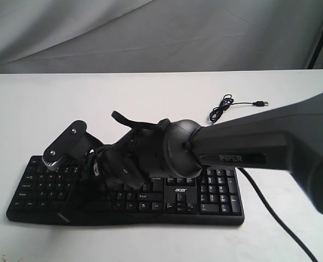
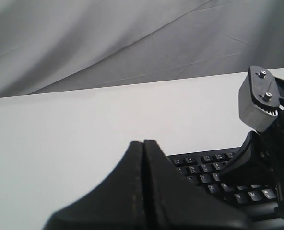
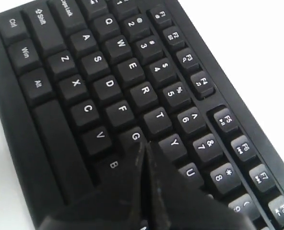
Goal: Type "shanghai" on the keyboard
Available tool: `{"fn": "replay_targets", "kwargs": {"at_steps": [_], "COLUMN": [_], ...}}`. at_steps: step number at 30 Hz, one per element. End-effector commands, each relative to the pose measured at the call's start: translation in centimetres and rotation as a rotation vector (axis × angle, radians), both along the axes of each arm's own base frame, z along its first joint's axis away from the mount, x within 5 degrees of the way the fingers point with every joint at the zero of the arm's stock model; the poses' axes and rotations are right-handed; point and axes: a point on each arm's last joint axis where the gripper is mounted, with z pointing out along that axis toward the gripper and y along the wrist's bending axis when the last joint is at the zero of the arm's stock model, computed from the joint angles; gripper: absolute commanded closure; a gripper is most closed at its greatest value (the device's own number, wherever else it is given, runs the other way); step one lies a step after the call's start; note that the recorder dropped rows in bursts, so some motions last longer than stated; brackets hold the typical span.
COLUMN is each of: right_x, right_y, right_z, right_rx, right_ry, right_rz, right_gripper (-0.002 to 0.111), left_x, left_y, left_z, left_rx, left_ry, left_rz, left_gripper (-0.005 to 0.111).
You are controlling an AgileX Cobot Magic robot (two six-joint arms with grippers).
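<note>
The black keyboard [image 1: 216,199] with its white acer logo lies near the front of the white table. My right arm reaches across it from the right, and my right gripper [image 1: 99,177] points down onto the letter keys at left of centre. In the right wrist view the right gripper [image 3: 144,143] is shut, its tip resting between G and Y where the H key is covered, on the keyboard [image 3: 108,86]. My left gripper [image 2: 143,142] is shut on nothing and sits in front of and left of the keyboard [image 2: 204,175]. It does not show in the exterior view.
The thin black USB cable [image 1: 227,106] lies coiled behind the keyboard, its plug pointing right. A thicker black cable [image 1: 270,213] runs over the table [image 1: 150,93] to the right of the keyboard. A grey cloth backdrop [image 1: 150,33] hangs behind the table.
</note>
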Motion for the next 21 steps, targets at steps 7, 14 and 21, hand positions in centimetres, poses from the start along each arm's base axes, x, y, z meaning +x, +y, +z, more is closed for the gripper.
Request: {"fn": "replay_targets", "kwargs": {"at_steps": [7, 14, 21], "right_x": [0.4, 1.0, 1.1], "right_y": [-0.1, -0.5, -0.6], "right_z": [0.1, -1.5, -1.2], "right_rx": [0.018, -0.002, -0.005], "right_ry": [-0.022, -0.008, -0.007], "right_rz": [-0.003, -0.019, -0.02], "right_gripper": [0.108, 0.108, 0.108], "left_x": [0.0, 0.0, 0.0], "left_y": [0.0, 0.0, 0.0], "left_z": [-0.1, -0.1, -0.1], "left_rx": [-0.003, -0.003, -0.003], "left_ry": [-0.003, -0.003, -0.003], "left_rz": [-0.004, -0.004, -0.004], "left_gripper": [0.107, 0.107, 0.107]}}
